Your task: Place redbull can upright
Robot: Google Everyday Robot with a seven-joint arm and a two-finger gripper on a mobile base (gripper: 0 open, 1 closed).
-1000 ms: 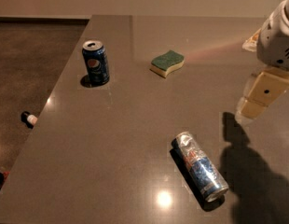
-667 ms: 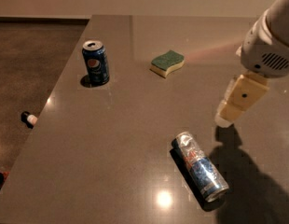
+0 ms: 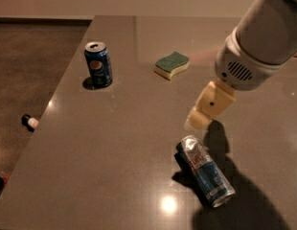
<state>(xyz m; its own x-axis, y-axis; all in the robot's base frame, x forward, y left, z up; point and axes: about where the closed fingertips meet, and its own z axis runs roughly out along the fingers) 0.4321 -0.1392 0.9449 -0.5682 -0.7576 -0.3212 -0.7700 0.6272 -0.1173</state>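
The redbull can [image 3: 204, 170] lies on its side on the dark grey table [image 3: 115, 143], near the front right, its silver top pointing to the far left. It is slim, blue and silver with red markings. My gripper [image 3: 195, 122] hangs from the white arm [image 3: 256, 47] that comes in from the upper right. It is just above and behind the can's top end, a small gap apart from it, and holds nothing that I can see.
A wider dark blue Pepsi can [image 3: 98, 64] stands upright at the far left of the table. A green and yellow sponge [image 3: 172, 64] lies at the far middle. The table's left edge drops to the floor, where a small white object [image 3: 30, 122] lies.
My arm and gripper have moved left and down, closer to the top end of the lying redbull can. The cans and the sponge have not moved.
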